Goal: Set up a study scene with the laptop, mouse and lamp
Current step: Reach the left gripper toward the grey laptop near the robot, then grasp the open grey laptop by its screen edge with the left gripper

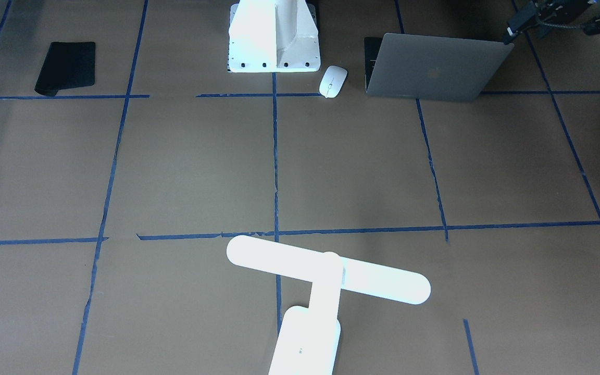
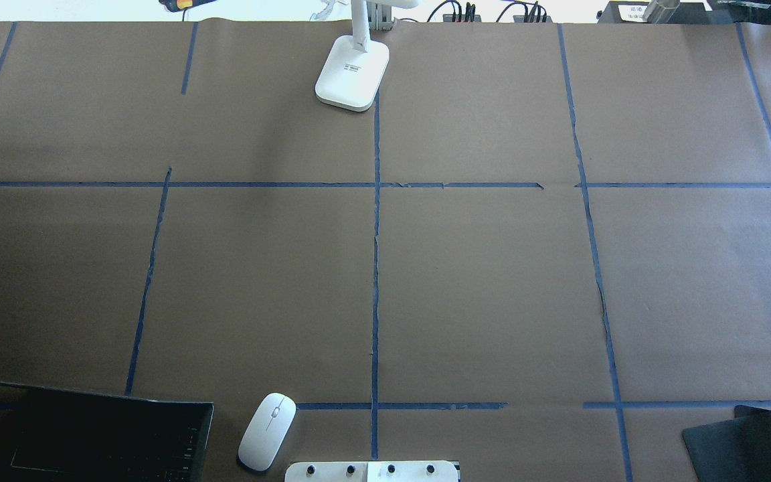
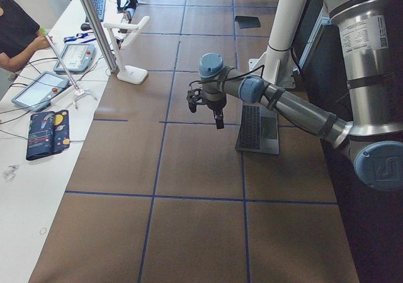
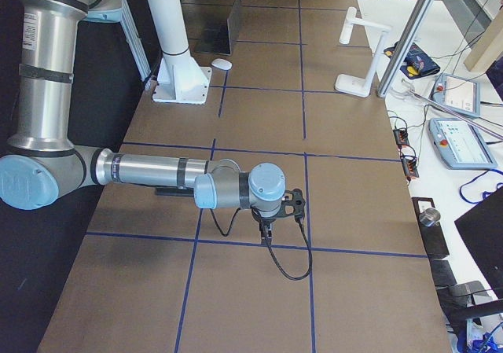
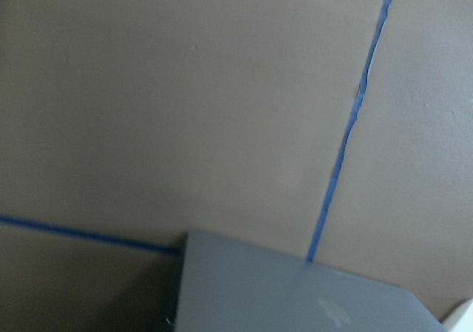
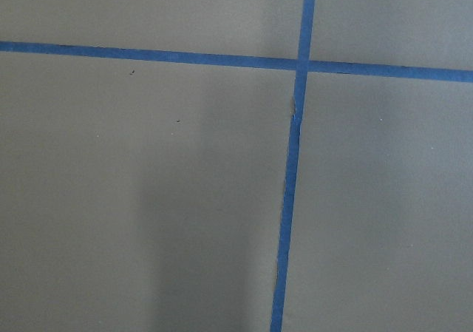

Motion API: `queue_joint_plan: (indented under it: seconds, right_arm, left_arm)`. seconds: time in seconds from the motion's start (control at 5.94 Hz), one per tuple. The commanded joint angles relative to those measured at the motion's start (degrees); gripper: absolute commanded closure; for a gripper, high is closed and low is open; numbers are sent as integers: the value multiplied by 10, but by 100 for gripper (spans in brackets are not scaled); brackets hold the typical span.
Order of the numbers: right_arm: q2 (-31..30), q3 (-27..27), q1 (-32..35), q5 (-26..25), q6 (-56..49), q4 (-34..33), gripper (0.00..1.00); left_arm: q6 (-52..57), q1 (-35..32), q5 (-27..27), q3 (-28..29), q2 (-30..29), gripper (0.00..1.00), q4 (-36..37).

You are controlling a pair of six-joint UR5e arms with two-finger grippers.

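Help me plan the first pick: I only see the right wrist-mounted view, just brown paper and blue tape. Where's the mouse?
Observer: The mouse lies beside the white pedestal, between it and the laptop.
Operator: Is the laptop open or shut?
Observer: Open, with the screen side turned toward the robot.

Black flat pad [image 1: 65, 67] on brown paper table cover [image 1: 185, 166] with blue tape grid [image 1: 275, 156].
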Motion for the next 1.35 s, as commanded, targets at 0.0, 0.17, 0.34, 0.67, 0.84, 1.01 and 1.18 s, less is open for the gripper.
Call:
queue_joint_plan:
  seconds: [0.0,0.17,0.34,0.67,0.84,1.01,1.18]
  right_arm:
    - [1,-9,0,3,6,18,0]
    - [12,-9,0,1,7,23,0]
    - [13,-9,0,1,7,22,0]
    - [12,-9,0,6,9,22,0]
    - [12,-9,0,6,9,21,0]
    - [12,-9,0,6,11,20,0]
    - [10,-9,0,6,13,20,0]
  left_arm:
    - [-242,105,57,-12,3,0,-89]
    - [-386,179,127,-31,2,0,-113]
    - [-478,210,139,-49,1,0,-115]
    - [-641,306,231,-57,2,0,-115]
    - [-736,391,299,-59,0,0,-113]
    - [-787,403,326,-68,0,2,-111]
    - [-795,406,352,-66,-1,9,-109]
